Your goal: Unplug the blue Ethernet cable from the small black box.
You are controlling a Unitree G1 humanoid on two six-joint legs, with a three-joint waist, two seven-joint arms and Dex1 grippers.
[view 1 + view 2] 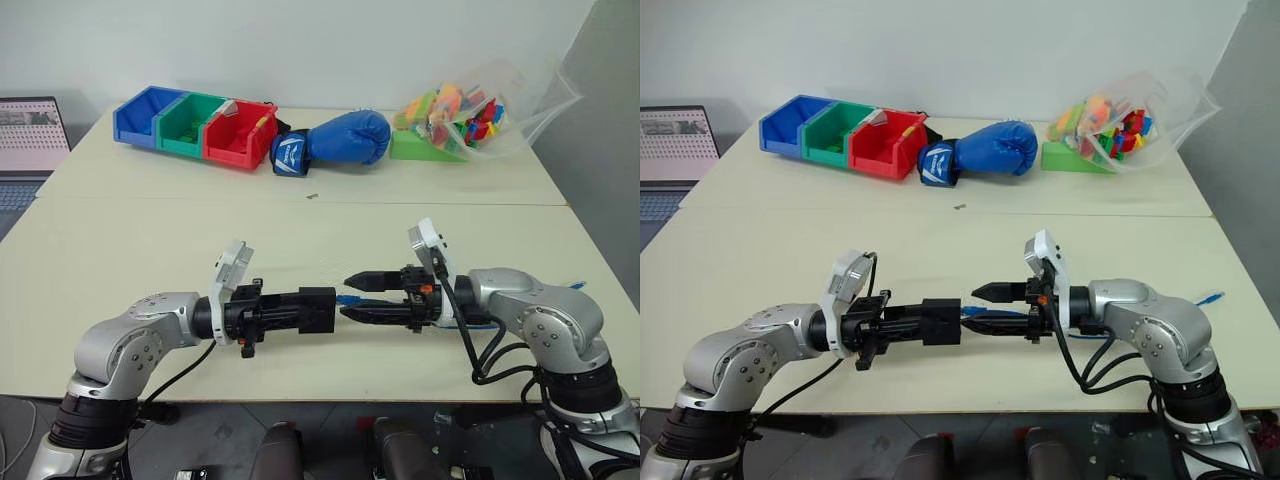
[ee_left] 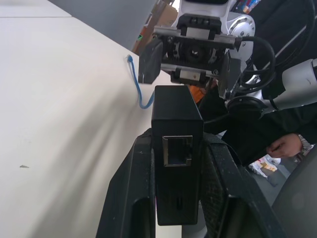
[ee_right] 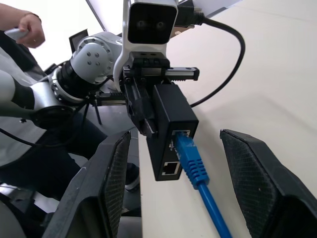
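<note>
Sitting plugged-in between open right pincer [image 3: 171,186] fingers: blue Ethernet cable [image 3: 195,166]

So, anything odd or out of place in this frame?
Nothing spilled or damaged. One thing stands out: the cable is plugged into the box, which the left tool holds, yet the right tool stands open around the plug, gripping nothing.

Robot test lab, by looks. Plain white wall, two pale benches [image 1: 300,230] pushed together. At far edge: plastic bins [image 1: 195,125] in blue, green, red; blue boxing glove [image 1: 335,140]; clear bag of coloured toy bricks [image 1: 470,110]. Laptop [image 1: 30,135] at side. Person's hand [image 2: 287,145] nearby.
</note>
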